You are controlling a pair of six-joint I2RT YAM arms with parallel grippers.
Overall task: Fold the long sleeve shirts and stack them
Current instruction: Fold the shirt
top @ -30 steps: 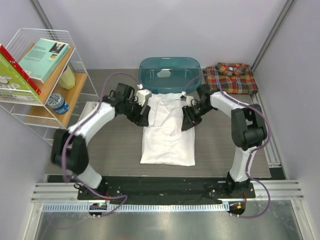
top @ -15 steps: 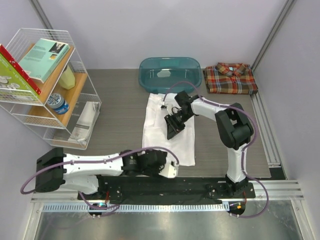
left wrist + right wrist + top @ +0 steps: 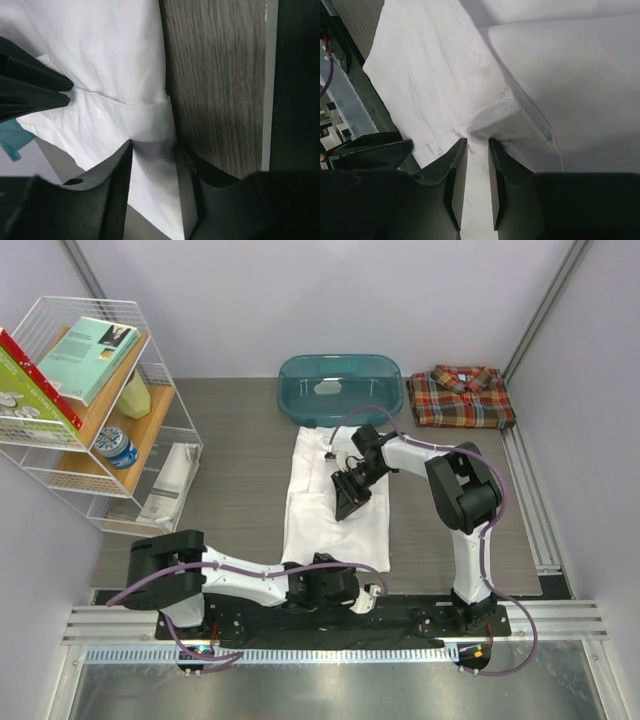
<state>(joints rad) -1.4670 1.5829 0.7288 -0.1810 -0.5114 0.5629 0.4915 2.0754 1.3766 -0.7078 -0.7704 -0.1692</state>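
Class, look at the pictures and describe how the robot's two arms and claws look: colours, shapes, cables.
Both the left arm and the right arm have white shells broken by black joint housings. A thin purple cable loops along each arm. The left claw and the right claw are matte black, each with two flat, wedge-shaped fingers. No markings show.

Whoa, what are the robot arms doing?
They're folding the white shirt on the table. The right pincer stands part open at the shirt's middle, and the left pincer sits at the near hem, straddling the cloth. The plaid shirt lies folded at the far right corner.
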